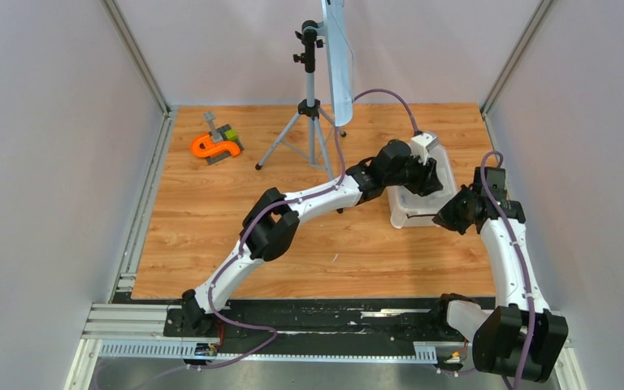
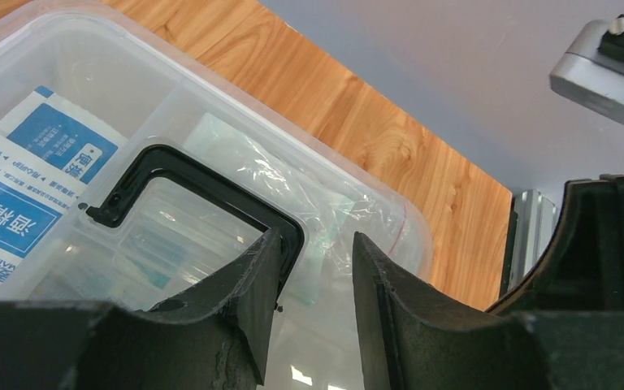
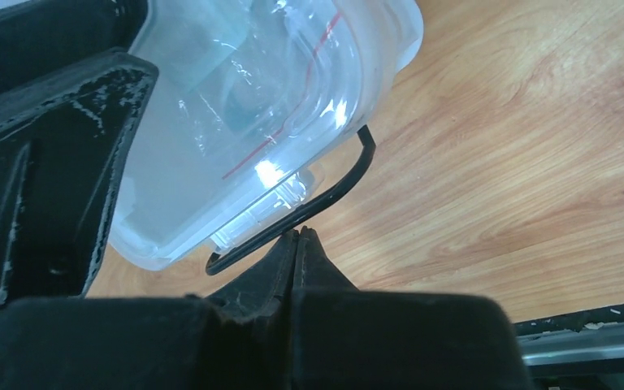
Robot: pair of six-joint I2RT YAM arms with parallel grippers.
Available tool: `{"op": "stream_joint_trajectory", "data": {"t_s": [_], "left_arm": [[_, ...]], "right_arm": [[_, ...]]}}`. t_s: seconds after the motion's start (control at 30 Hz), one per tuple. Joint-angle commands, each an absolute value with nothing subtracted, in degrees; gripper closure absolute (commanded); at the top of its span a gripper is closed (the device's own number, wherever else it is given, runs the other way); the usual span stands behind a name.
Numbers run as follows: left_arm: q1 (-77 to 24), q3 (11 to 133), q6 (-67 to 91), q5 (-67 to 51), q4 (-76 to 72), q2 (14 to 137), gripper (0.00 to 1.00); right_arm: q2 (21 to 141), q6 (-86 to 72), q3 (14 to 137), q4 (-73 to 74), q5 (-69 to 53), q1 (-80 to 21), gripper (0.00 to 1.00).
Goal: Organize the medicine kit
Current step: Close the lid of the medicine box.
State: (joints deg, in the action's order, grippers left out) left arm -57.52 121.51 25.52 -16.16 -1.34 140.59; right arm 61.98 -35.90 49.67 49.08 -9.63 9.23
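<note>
Lid-clip step, I'd say: right gripper (image 3: pixel 301 237), pinched shut, sits at the black clip (image 3: pixel 349 175); left gripper (image 2: pixel 317 244) hangs half-open over the lid handle (image 2: pixel 203 175). Next: nudge that clip carefully.

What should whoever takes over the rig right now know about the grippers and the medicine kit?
Medicine kit: far right of the table, clear lid on, packets inside.
Left gripper: open, above the black handle, which lies flat on the lid; nothing held.
Right gripper: shut, empty, tips at the black clip on the kit's near end.
Done: packets in, lid placed.
Left: that clip looks unlatched, so probably latch it; other clips not visible.
</note>
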Motion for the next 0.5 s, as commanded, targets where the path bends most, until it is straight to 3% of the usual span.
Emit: {"op": "stream_joint_trajectory", "data": {"t_s": [0.0, 0.3, 0.47], "left_arm": [[-60.38, 114.38, 26.87, -22.95, 26.10, 149.68, 0.53], [-60.38, 113.94, 25.22, -21.83, 27.73, 144.41, 0.53], [-60.31, 116.99, 23.32, -19.44, 30.49, 139.76, 0.52]], "right_arm": [[59.68, -37.11, 52.65, 27.48, -10.87, 10.09, 1.00], [47.53, -37.02, 49.97, 28.92, -11.58, 13.35, 1.00], [49.74, -34.66, 54.62, 34.86, -9.60, 13.37, 1.00]]}}
